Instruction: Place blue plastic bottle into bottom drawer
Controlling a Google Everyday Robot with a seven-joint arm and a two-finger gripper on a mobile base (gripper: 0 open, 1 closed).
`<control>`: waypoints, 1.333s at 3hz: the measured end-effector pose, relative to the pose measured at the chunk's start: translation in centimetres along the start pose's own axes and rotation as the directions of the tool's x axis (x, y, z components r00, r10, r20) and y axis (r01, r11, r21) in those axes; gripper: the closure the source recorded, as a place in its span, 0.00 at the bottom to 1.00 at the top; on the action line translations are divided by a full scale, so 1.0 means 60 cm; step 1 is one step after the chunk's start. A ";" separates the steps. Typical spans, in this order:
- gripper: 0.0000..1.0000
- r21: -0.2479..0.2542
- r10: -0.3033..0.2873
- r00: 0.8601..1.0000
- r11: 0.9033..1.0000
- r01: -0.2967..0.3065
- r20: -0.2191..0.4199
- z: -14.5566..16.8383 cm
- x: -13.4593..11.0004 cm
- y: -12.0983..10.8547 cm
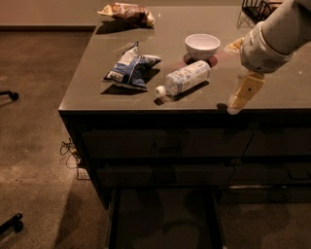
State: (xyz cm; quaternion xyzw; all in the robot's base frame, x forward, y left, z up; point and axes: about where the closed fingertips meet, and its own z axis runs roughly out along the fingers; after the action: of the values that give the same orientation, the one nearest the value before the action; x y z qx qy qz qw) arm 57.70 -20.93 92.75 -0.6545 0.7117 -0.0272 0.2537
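Dim room, brown floor, dark cabinet. Nearest, the bottom drawer (165,221) stands pulled out. The gripper (236,104) hangs at the front edge of the countertop (146,103), holding nothing; it is open. The blue plastic bottle (187,78) lies on its side to the left, apart. Snack bag (130,68) beside it; white bowl (202,45) behind.

My gripper (238,103) hangs over the near edge of the counter (97,99), to the right of the bottle (184,78) and apart from it. The bottle lies on its side, white cap pointing near-left. A blue and white snack bag (130,69) lies just to its left, and a white bowl (202,46) stands just beyond it. A brown bag (127,13) sits at the far left, a wire rack (256,8) at the far right. Below, two drawers (165,146) are closed and the bottom drawer (165,216) is pulled out.
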 end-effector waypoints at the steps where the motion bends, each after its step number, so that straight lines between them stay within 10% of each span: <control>1: 0.00 0.009 -0.053 0.998 0.999 0.053 0.018 0.024 -0.009 -0.029; 4: 0.00 -0.063 -0.214 0.973 0.973 0.220 0.090 0.134 -0.044 -0.148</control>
State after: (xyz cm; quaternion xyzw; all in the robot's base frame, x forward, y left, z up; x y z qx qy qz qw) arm 69.06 -17.30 89.92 -0.7378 0.6252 -0.0020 0.2543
